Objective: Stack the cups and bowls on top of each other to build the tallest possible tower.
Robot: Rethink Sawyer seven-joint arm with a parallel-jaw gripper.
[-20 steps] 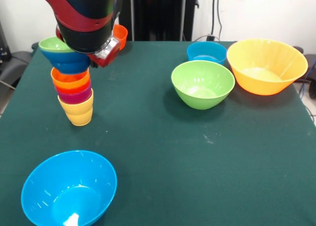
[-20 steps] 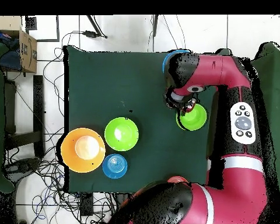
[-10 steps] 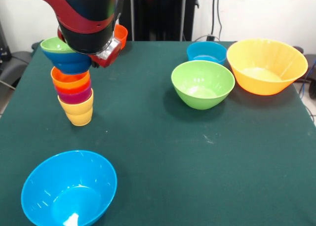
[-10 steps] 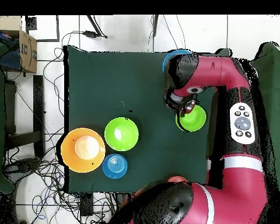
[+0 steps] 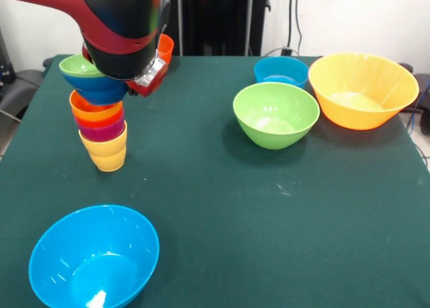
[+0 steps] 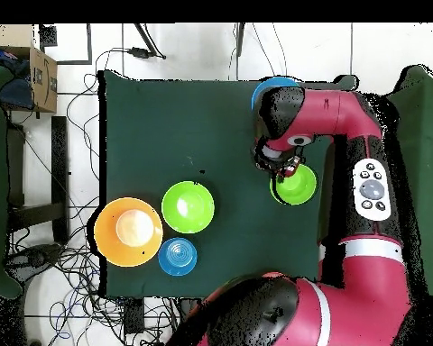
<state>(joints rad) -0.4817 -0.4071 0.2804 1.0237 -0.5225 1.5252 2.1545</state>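
While the red arm (image 5: 114, 19) hangs over the green tabletop (image 5: 222, 207), hiding whether its claw (image 6: 283, 165) is open, the tower (image 5: 99, 116) stands beneath it at the front view's left, the 4 loose bowls being orange (image 5: 363, 89), big blue (image 5: 94, 257), green (image 5: 275, 114) and small blue (image 5: 281, 71).

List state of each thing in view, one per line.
tower: upright on the table, yellow cup at its base, orange cup on top, green and blue bowls held over it
gripper: beside the tower's top, fingers hidden
big light blue bowl: loose, upright, empty
green bowl: loose, upright, empty
small blue bowl: loose, upright
orange-yellow bowl: loose, upright, empty
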